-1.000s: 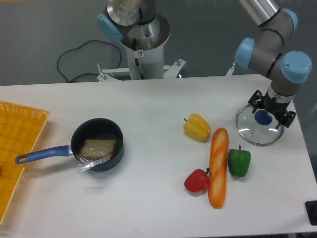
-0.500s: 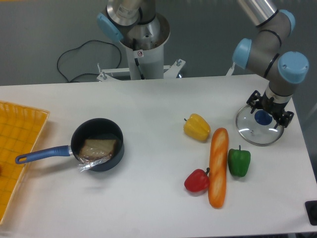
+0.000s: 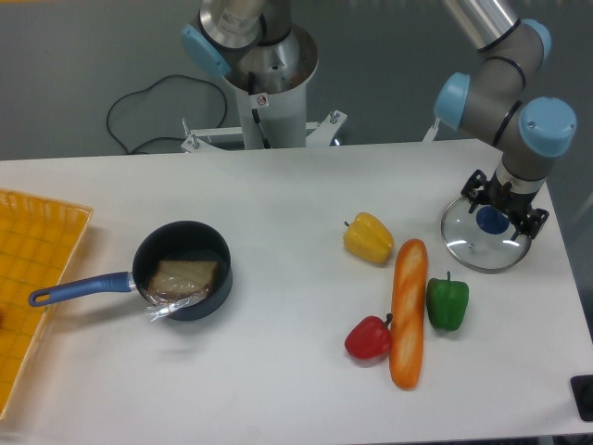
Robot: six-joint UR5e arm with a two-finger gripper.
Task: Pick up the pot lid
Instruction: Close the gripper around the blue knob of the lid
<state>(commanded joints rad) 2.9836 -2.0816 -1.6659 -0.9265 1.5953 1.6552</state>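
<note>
The gripper (image 3: 506, 206) is over the glass pot lid (image 3: 481, 256), its two fingers spread, one to each side of the lid's blue knob (image 3: 492, 220); whether either touches the knob I cannot tell. The lid lies flat on the white table (image 3: 269, 380), directly below the fingers, near the table's right edge in the view.

Well apart from the fingers, across the table to the view's left, stands the black pan (image 3: 222, 290), its blue handle (image 3: 82, 288) pointing away from them. It holds a brown item (image 3: 182, 278) and clear plastic wrap (image 3: 176, 304) that reaches over the rim. Farther out again, a yellow basket (image 3: 26, 227) runs along the picture's edge.

Nearer the fingers, the green pepper (image 3: 447, 304) sits below the lid in the view, just beside the long orange loaf (image 3: 408, 320). The red pepper (image 3: 368, 339) is beyond the loaf, and the yellow pepper (image 3: 369, 238) lies left of the fingers. Tabletop stretches between it and the pan.
</note>
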